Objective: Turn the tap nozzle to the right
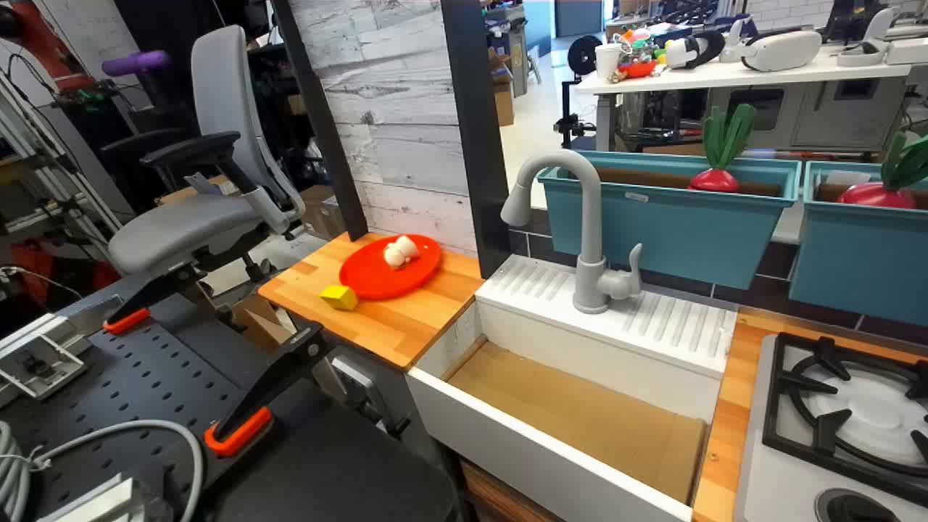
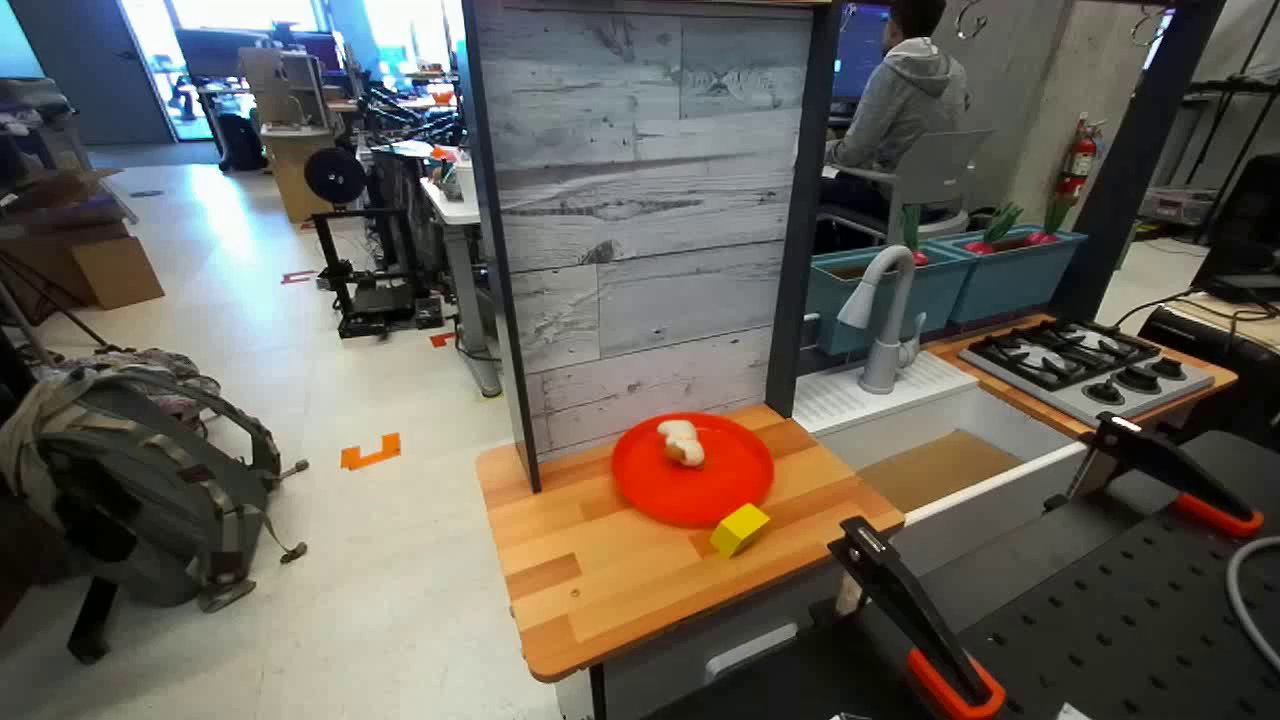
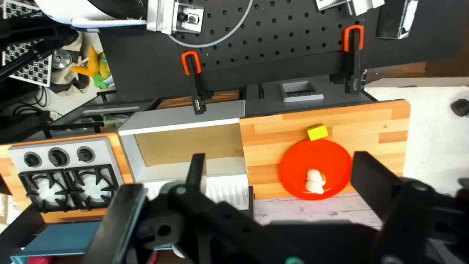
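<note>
1. Filling much of the lower half of your wrist view is the pincer (image 3: pixel 269 165), its two sides standing wide apart; the sink (image 1: pixel 507 441) shows beyond it.
2. In front of the sink you have the black pegboard (image 1: pixel 170 362), two black clamps (image 3: pixel 196 84) with orange ends sitting along its sink-side edge.
3. The sink itself is white, and a flat brown sheet (image 1: pixel 573 413) lies over its floor.
4. Left of the sink in an exterior view, right up against it, comes the wooden tabletop (image 1: pixel 420 322). On it you see a red plate (image 1: pixel 370 279) bearing a pale, lumpy piece (image 1: pixel 401 251); a yellow block (image 1: pixel 339 297) sits just beside the plate, touching or apart, you cannot tell.
5. On the opposite side of the sink is the gas hob (image 2: pixel 1085 370), with three black knobs (image 2: pixel 1138 378).
6. Along the back of the sink runs a white ribbed strip (image 1: pixel 670 319), and from it the grey tap nozzle (image 1: pixel 591 203) rises upright in both exterior views. Its arch carries the thick tip (image 1: pixel 516 206) toward the tabletop side of the sink, and a short handle (image 1: pixel 627 281) stands out from the base on the hob side. In your wrist view the pincer hides too much to tell which way it points.
7. Behind the sink are blue planters (image 1: pixel 663 239) holding red bulbs (image 1: pixel 714 180) with green tops.
8. Farther beyond the sink, in an exterior view, a person (image 2: pixel 908 105) in grey sits on a chair (image 2: pixel 940 175).
</note>
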You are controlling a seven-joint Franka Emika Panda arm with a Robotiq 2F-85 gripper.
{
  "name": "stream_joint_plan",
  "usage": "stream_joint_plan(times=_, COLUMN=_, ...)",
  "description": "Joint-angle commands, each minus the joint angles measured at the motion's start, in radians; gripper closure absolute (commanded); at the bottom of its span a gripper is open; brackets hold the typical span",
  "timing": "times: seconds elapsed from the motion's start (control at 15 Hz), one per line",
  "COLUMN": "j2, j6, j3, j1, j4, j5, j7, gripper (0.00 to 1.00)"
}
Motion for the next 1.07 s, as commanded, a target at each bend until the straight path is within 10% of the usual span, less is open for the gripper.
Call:
stream_joint_plan(times=0.0, j2=0.002, j6=-0.004, j3=-0.002, j1=0.001, j4=-0.002, j5=-0.001, j7=0.001, gripper=0.00)
stream_joint_plan(times=0.47, j2=0.042, j6=0.047, j3=-0.007, j1=-0.001, j4=0.003, j5=0.021, j7=0.022, gripper=0.00)
stream_joint_plan(times=1.0, j2=0.407, j6=0.363, j3=-0.004, j1=-0.048, j4=0.148, j5=0.112, j7=0.201, gripper=0.00)
